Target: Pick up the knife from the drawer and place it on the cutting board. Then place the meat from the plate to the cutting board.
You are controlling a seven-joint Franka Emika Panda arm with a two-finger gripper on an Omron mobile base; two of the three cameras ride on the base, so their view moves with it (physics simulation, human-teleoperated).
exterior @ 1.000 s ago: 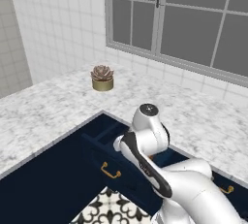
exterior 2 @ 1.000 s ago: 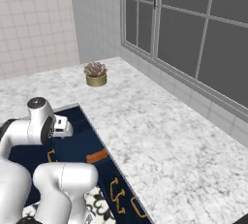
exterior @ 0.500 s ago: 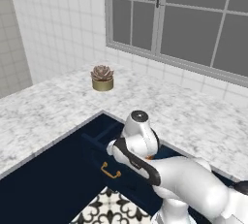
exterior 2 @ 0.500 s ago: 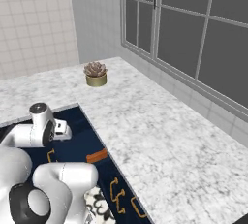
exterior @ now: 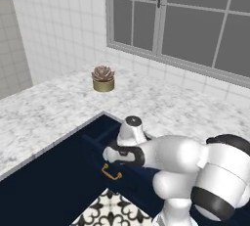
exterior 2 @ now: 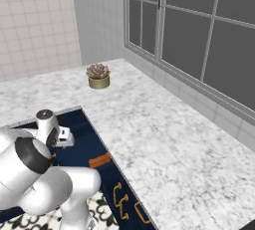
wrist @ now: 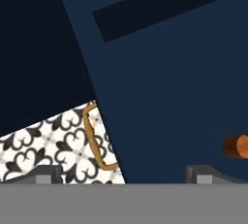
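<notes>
- My fingers stand wide apart and hold nothing; one tip is over the drawer floor, the other over the patterned floor outside it.
- Over the last second I have brought the hand lower and further out over the open drawer, so the elbow now bulks large in the left base view. I judge the reach for the knife is under way, with no grasp begun.
- The knife lies in the drawer, off to one side of the fingers and just beyond the tip over the drawer; I judge the hand must shift that way before closing.
- The hand view gives me the orange handle end at its edge, plus the brass handle between the fingertips.
- The right base view shows more of the handle on the drawer floor near the table edge; the blade I cannot make out.
- The left base view hides the knife behind my arm, but shows the drawer front pulled out.
</notes>
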